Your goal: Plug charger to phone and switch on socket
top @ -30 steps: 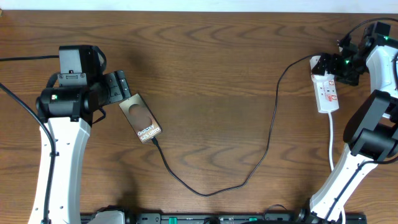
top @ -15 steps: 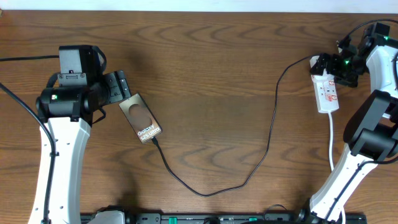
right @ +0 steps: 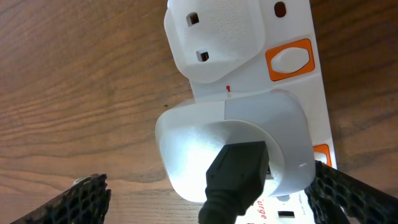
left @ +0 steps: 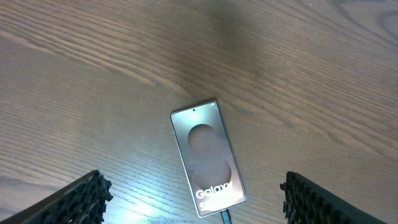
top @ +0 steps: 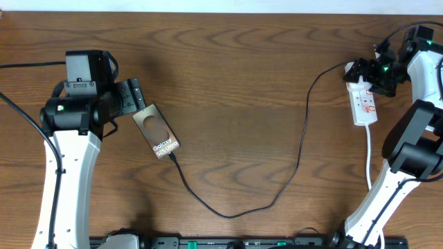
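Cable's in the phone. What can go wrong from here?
1. The right gripper hangs open over the adapter, with the orange switch off to one side: a press may land on the adapter instead.
2. The power strip looks unfixed; an off-centre push may slide it and tug the black cable.
3. The left gripper hangs high above the phone's top edge; a stray move down might shift it and strain the plug.

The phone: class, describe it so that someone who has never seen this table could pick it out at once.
On the brown wooden table, look beside the left arm. There lies the phone, a small flat rectangle at a slant. It alone has a glossy bronze face with white "Galaxy" lettering, and the thin black charger runs into its lower end.
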`<state>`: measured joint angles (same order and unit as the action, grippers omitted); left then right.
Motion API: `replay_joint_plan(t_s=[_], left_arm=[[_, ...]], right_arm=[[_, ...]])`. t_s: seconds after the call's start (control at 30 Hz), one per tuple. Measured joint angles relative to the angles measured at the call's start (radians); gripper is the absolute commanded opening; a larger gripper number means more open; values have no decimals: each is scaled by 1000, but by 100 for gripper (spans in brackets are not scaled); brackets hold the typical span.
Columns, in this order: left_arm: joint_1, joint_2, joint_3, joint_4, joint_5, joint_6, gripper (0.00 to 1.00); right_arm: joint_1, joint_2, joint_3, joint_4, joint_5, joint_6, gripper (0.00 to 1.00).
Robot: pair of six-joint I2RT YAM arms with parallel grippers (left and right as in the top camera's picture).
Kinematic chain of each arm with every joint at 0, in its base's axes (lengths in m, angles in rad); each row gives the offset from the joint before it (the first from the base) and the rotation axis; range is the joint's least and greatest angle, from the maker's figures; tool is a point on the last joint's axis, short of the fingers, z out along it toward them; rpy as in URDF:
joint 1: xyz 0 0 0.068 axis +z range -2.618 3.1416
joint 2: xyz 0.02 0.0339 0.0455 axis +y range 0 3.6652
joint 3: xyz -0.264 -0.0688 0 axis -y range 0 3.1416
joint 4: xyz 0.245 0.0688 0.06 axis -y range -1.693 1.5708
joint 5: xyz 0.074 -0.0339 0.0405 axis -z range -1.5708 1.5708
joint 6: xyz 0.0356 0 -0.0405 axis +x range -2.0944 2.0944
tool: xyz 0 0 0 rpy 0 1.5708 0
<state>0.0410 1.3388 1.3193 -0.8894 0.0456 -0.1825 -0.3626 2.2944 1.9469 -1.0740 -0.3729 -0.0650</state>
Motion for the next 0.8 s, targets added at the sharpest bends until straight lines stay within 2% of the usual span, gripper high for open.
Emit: replay_joint_plan(t_s=[0.8], left_arm=[[0,0,0,0,0,0,87]], right_arm=[[-3,0,-29,17,-14,6,98]])
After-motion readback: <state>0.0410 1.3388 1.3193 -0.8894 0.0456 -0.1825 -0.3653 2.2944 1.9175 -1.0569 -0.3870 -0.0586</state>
